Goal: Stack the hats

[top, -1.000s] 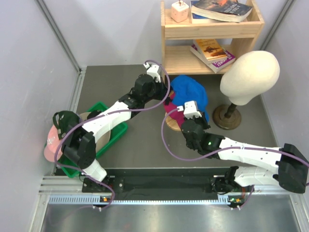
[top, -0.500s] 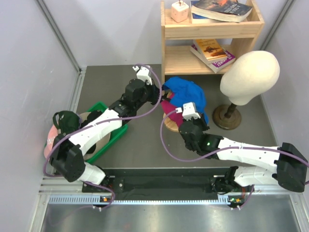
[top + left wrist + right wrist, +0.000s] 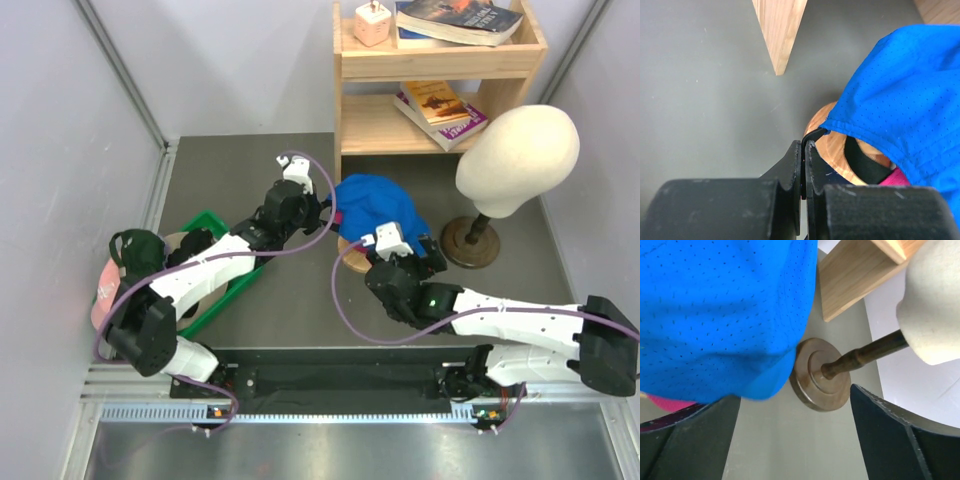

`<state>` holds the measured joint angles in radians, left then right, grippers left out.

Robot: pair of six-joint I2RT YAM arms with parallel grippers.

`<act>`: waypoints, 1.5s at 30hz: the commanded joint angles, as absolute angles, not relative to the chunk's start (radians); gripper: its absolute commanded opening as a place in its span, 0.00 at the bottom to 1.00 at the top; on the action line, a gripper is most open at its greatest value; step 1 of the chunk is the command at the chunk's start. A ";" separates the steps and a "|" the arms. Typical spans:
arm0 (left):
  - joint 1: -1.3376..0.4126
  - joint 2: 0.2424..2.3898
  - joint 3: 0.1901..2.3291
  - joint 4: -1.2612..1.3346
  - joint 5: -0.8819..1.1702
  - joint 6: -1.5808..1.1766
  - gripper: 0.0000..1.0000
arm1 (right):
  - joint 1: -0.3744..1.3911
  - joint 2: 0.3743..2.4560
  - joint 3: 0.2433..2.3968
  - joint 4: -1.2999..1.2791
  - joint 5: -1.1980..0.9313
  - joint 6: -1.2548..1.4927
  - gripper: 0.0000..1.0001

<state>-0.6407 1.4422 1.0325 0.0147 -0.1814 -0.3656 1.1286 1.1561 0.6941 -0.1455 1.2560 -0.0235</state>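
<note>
A blue cap (image 3: 378, 205) lies draped over a round wooden stand (image 3: 350, 258), with a bright pink hat (image 3: 895, 176) showing under it. My left gripper (image 3: 324, 212) is shut on the blue cap's (image 3: 900, 85) black rear edge, just left of the stand (image 3: 837, 150). At the cap's (image 3: 725, 315) right side, my right gripper (image 3: 795, 435) stands open with nothing between its fingers. A pale pink cap (image 3: 104, 296) and a dark green cap (image 3: 133, 250) sit at the far left, beside the left arm.
A green tray (image 3: 243, 278) lies under the left arm. The cream mannequin head (image 3: 520, 158) on its dark round base (image 3: 822, 376) stands right of the blue cap. A wooden shelf (image 3: 440, 85) with books is behind; its leg (image 3: 780, 30) is close to my left gripper.
My right gripper has opened and let go of the blue cap. The left gripper drew the cap's rear edge leftward, and the cap now covers most of the pink hat.
</note>
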 commanded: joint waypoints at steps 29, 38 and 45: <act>-0.641 1.462 1.006 -0.038 -0.265 -0.350 0.17 | 1.137 0.732 0.759 -0.199 0.701 0.083 1.00; -0.641 1.226 0.979 -0.225 -0.392 -0.365 0.76 | 1.062 0.709 0.741 -0.178 0.692 0.104 1.00; -0.640 0.988 0.976 -0.475 -0.657 -0.339 0.89 | 1.042 0.669 0.704 -0.143 0.686 0.098 1.00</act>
<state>-0.6415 1.0916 0.9745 -0.2932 -0.4374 -0.3634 1.0584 0.6975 0.7136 -0.2020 0.7006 0.0902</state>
